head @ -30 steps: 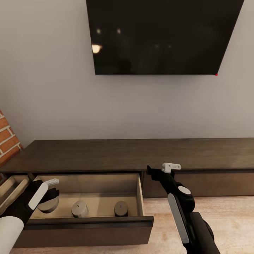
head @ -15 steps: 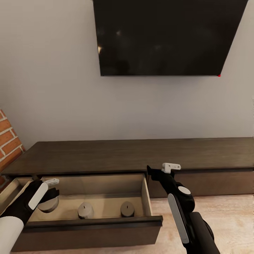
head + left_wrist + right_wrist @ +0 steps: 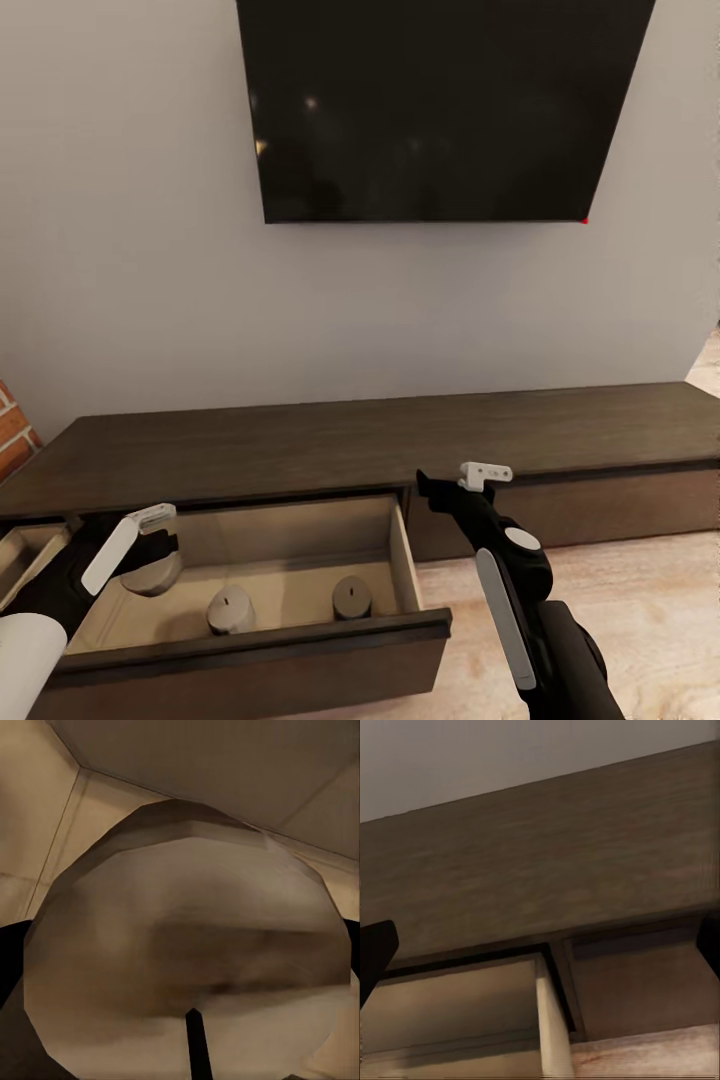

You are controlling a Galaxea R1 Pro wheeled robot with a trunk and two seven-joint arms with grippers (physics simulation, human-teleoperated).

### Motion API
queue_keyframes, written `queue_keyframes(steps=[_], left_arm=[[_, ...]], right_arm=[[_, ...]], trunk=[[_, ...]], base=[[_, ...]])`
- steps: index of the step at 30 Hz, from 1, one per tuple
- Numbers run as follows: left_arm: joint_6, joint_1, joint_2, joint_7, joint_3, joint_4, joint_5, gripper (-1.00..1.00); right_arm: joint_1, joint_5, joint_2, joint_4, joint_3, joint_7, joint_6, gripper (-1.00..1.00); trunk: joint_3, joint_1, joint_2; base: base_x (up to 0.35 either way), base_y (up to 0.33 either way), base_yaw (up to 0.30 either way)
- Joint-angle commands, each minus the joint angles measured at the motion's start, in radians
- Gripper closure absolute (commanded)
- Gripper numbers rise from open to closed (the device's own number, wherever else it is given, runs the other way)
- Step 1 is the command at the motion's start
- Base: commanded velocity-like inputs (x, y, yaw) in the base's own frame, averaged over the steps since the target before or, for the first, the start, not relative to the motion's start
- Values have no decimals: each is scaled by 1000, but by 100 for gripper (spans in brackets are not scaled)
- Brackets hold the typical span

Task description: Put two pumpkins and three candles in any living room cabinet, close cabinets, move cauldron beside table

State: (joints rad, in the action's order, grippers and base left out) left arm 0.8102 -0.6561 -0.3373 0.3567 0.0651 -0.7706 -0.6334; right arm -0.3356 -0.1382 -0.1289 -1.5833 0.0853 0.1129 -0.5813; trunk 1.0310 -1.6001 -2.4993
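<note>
You are carrying the third stubby grey-beige candle (image 3: 152, 575) in your left gripper (image 3: 150, 560), fingers clamped on its sides, and holding it low over the back-left part of the pale-wood open drawer (image 3: 405, 560) of the long dark-brown cabinet (image 3: 350, 445); two more candles (image 3: 230, 610) are already standing on the drawer floor. You are probably releasing next: lower it upright, clear of its neighbours. Your right gripper (image 3: 455, 484) is hovering empty, jaws apart, before the cabinet edge.
</note>
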Motion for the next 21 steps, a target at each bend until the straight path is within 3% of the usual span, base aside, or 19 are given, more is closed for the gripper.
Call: queue_keyframes(steps=[1, 15, 21], left_arm=[[1, 0, -1, 9, 5, -1, -11, 100], [4, 0, -2, 8, 7, -1, -11, 100], [24, 0, -1, 10, 7, 0, -9, 100]], right_arm=[[-1, -11, 0, -1, 1, 10, -8, -100], [-2, -11, 0, -1, 2, 10, -26, -100], [0, -11, 0, -1, 5, 9, -25, -100]], trunk=[[1, 0, 0], [-3, 0, 0], [-3, 0, 0]], base=[[0, 63, -30], [4, 136, -45], [5, 34, -1]])
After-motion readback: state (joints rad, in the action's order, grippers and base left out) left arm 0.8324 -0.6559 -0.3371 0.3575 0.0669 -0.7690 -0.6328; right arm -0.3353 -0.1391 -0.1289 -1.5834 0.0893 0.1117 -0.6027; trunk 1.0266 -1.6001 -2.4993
